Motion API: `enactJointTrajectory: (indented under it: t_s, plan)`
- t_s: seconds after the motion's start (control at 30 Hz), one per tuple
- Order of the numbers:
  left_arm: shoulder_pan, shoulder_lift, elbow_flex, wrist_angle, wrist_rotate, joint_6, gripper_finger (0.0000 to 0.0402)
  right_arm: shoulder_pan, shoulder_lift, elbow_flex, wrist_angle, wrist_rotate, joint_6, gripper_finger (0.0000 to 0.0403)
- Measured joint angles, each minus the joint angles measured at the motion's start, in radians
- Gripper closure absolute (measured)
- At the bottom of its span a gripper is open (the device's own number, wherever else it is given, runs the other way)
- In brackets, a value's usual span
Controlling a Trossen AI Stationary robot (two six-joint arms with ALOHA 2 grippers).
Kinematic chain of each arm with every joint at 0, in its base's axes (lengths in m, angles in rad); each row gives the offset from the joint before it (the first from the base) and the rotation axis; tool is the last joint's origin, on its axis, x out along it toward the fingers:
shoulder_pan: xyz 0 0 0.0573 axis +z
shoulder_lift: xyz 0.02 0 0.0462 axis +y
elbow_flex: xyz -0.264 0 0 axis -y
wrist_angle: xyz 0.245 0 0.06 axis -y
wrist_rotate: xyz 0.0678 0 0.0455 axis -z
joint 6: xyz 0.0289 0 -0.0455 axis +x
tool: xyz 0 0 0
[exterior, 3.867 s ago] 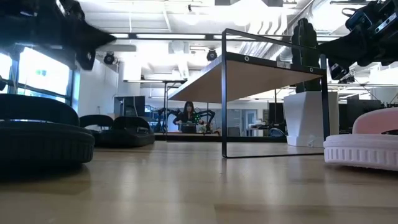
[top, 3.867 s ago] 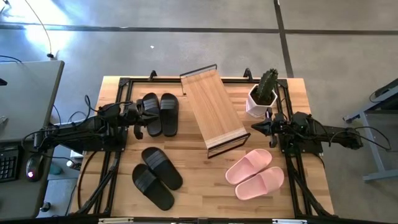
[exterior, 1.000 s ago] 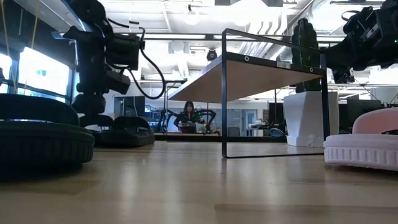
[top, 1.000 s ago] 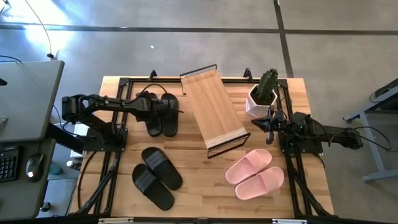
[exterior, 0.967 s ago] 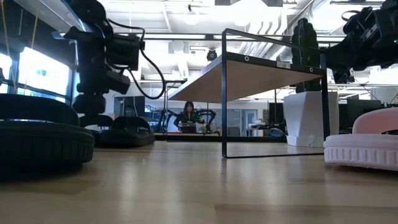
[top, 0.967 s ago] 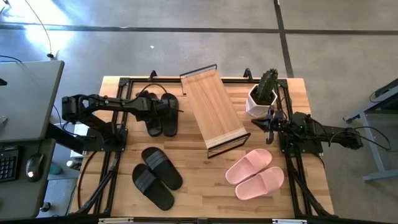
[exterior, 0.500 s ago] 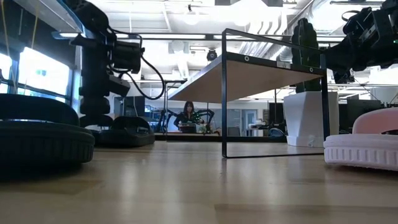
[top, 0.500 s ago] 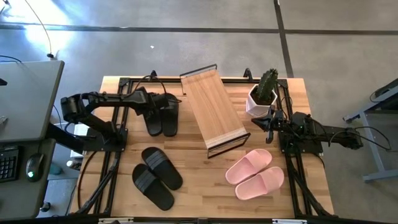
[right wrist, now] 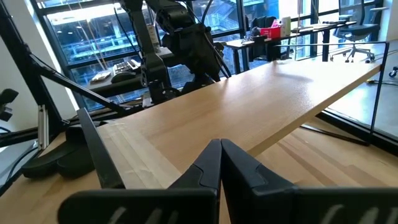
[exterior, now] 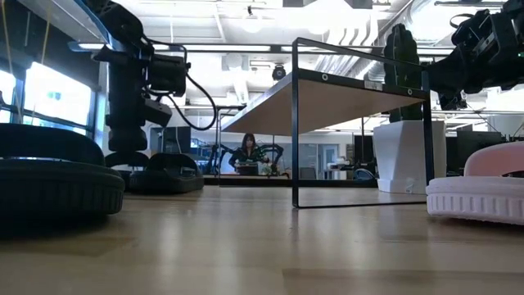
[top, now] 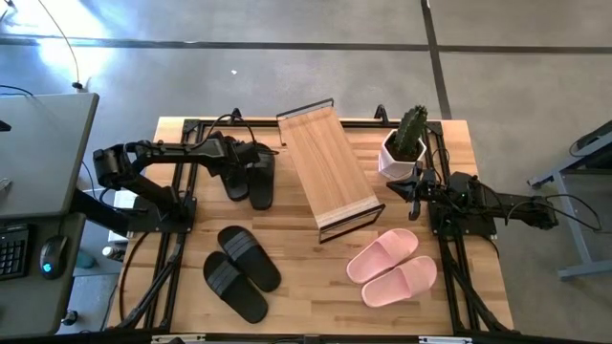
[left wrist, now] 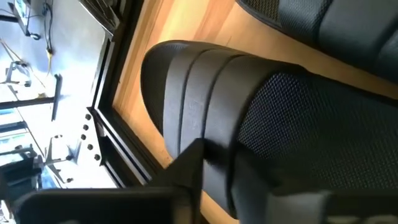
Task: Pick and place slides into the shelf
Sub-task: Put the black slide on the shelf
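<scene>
The high camera looks straight down on the whole table (top: 306,287) from far above, while the low camera sits at the table surface and looks level across it into the room behind. The left wrist camera is very close to a black slide (left wrist: 261,130), and the right wrist camera looks across the sloping board of the shelf (right wrist: 249,112) toward the left arm (right wrist: 168,43). The shelf (top: 328,172) and the cactus pot (top: 402,153) appear both in the high view and in the low view.

4 matte black slides (top: 251,175), 2 pale pink slides (top: 392,268), light wooden shelf (top: 328,167), white pot (top: 397,158)
</scene>
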Motion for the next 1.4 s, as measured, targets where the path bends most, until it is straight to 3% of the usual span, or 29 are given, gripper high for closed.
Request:
enactJointTrajectory:
  t_s: [0.1, 0.47, 0.73, 1.17, 1.4]
  plan:
    - [0.0, 0.0, 0.0, 0.001, -0.002, -0.004, 0.0391, 0.0, 0.0, 0.0, 0.0, 0.0, 0.0, 0.0402]
    - [0.0, 0.0, 0.007, -0.013, -0.001, -0.049, 0.0393, 0.0, 0.0, 0.0, -0.001, 0.0, 0.004, 0.0402]
    - [-0.07, -0.019, 0.116, -0.153, 0.0, -0.119, 0.0398, 0.0, 0.0, 0.0, -0.016, -0.016, 0.007, 0.0402]
    - [-0.263, -0.236, 0.344, -0.311, -0.037, -0.179, 0.04, 0.0, 0.0, 0.0, -0.027, -0.018, 0.008, 0.0402]
    - [-0.374, -0.35, 0.451, -0.275, -0.049, -0.102, 0.0401, 0.0, 0.0, 0.0, -0.026, -0.018, 0.008, 0.0402]
